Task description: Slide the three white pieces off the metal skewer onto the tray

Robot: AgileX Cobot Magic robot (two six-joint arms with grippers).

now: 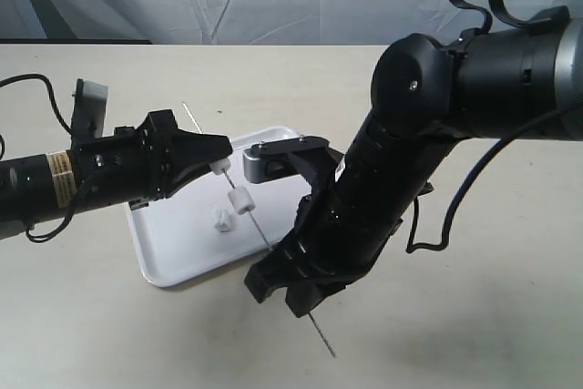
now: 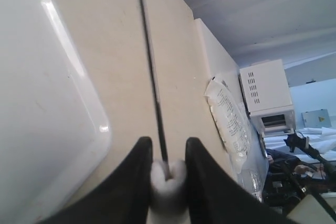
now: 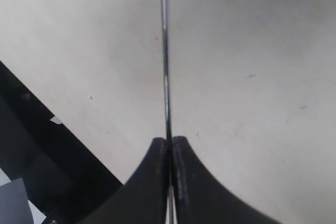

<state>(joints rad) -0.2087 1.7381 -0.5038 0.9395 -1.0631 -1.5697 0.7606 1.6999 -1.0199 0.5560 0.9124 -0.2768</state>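
One loose piece already lies on the tray, near its middle, while two more are threaded on the skewer, which slants above the tray with its far tip past the tray's back rim and its near tip out over the table in front of the tray. The right gripper is clamped tight on the bare rod just off the tray's front edge, jaws pressed together with only the metal between them. The left gripper reaches in over the tray's left side, and its jaws are partly closed around the end piece; in the wrist view that white chunk fills the gap between the two black fingers and seems to touch both. The mid piece sits lower on the rod, above the tray's middle, apart from both grippers. The step in hand looks like stripping the end piece toward the free far tip. To do it well, the left arm should pull straight along the rod, not across it, so the bead does not bind or bend the thin metal. The squeeze needs to be only firm enough to carry the piece, and the right hold must not slip or twist. Since the far tip seems to lie beyond the tray's back rim, the release should come once the piece is back above the tray.
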